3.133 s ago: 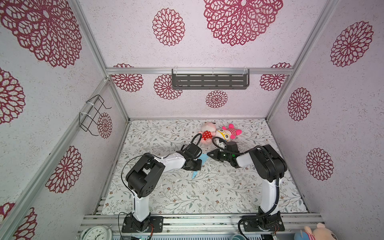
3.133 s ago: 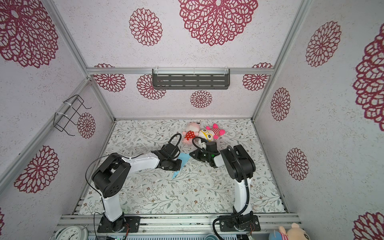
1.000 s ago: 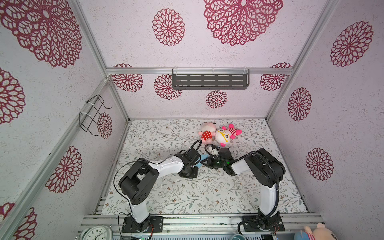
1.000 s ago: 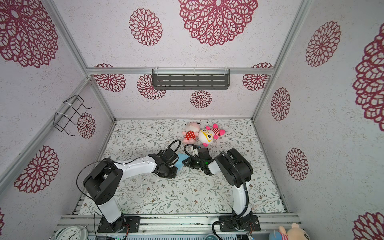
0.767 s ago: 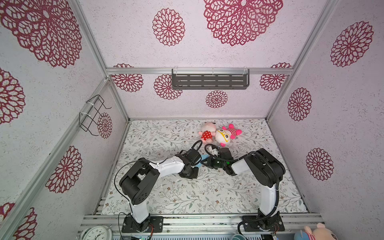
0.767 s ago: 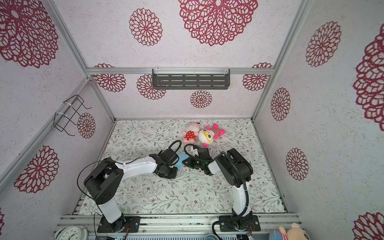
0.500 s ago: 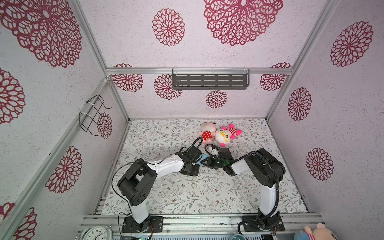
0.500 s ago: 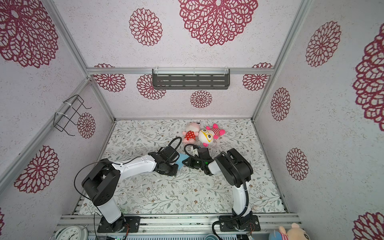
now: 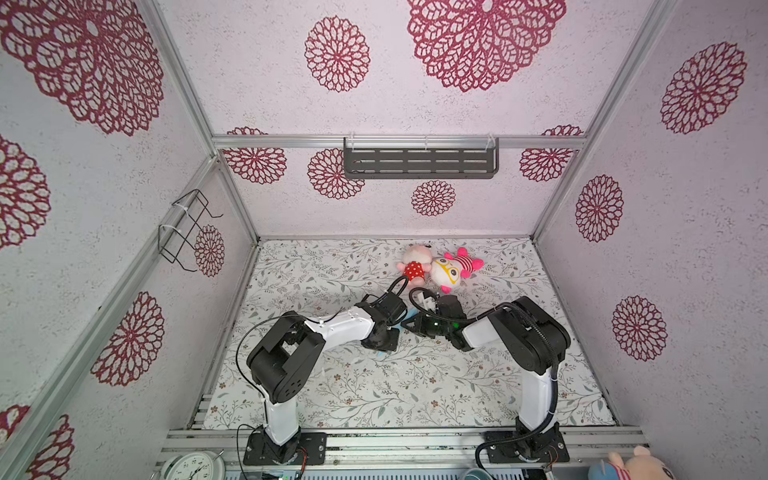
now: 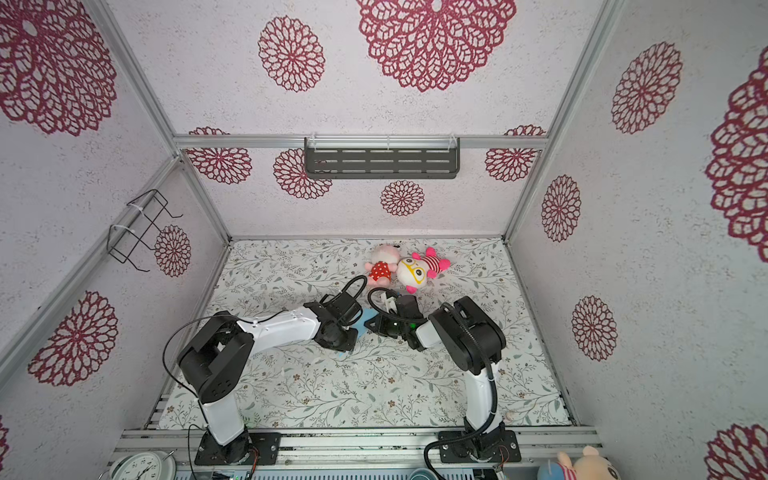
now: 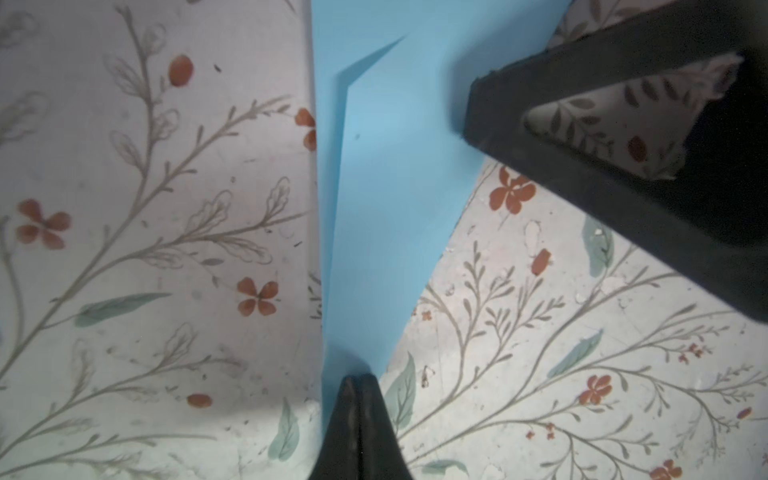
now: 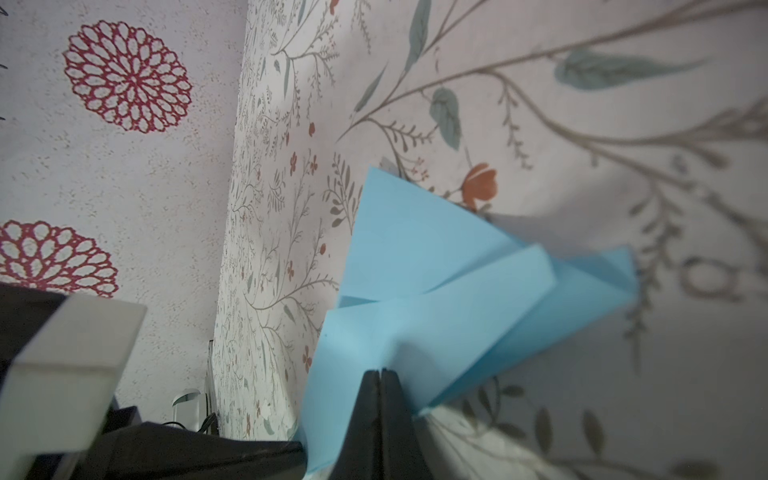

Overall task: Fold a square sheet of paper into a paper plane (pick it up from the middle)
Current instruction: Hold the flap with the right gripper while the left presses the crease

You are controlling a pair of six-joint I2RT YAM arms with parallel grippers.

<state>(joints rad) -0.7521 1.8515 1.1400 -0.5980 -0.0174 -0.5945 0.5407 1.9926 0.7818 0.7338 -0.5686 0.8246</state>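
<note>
**Now: paper plane [image 11: 374,187] lying between two closed grippers**

Right then, mid-table on the floral cover [image 9: 415,386], just in front of the two plush toys [image 9: 436,268]: light-blue paper, folded into a long taper.

Down at the narrow end, left gripper [image 11: 356,380], jaws pressed flat together, tips touching the blue at the very end of the taper.

Up at the wide end, right gripper [image 12: 379,374], jaws likewise closed against each other, planted on the paper with blue spreading out to either side.

From the left wrist, one black finger [image 11: 582,183] of that right gripper slanting in and meeting the paper's edge.

Loose flaps lifting off the cover in the right wrist view. Flatter from the left wrist, with one shadowed fold line.

Pinching a layer, or only pressing down on it? Cannot tell, for either pair of tips.

In both top views, nearly all of the plane buried under the two wrists. Just a blue sliver [image 10: 365,323] showing between them, and another small one peeking out below the left wrist.

Wide end running off the border of the left wrist view, near edge running off the border of the right wrist view. Full outline hidden in every view. Centre crease hard to make out among the folds.
</note>
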